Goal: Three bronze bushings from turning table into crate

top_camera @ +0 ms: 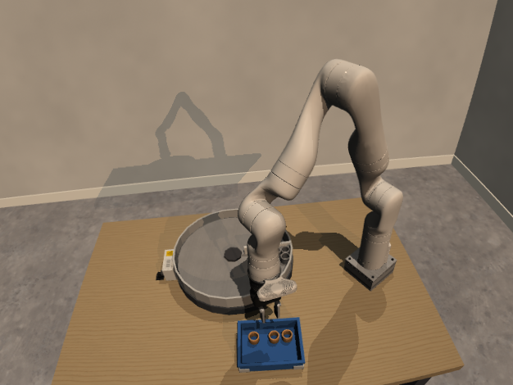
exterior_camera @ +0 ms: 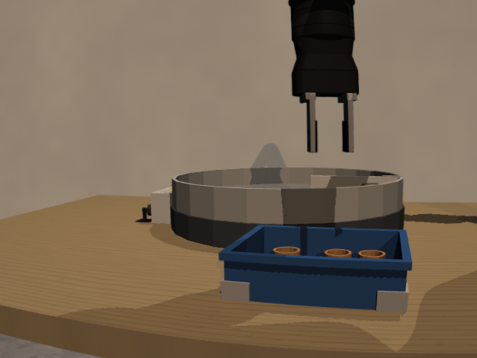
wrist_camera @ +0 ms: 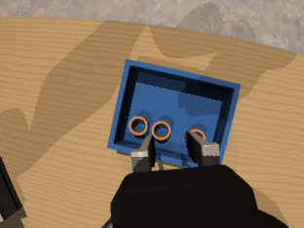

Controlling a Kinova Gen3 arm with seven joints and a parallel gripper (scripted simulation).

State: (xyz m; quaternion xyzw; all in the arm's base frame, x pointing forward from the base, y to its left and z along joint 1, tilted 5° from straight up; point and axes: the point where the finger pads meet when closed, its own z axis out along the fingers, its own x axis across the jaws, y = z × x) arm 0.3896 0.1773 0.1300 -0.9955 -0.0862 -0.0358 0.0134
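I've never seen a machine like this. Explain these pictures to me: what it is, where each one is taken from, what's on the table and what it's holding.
This is a single jointed robot arm bolted to a wooden table. Its gripper has two fingers, standing apart with nothing between them.

The top picture looks down from above, the exterior one from low beside the table, and the wrist one past the fingers.

On the table sit a round, walled turning table and a blue crate. Three orange-brown rings, the bushings, stand inside the crate.
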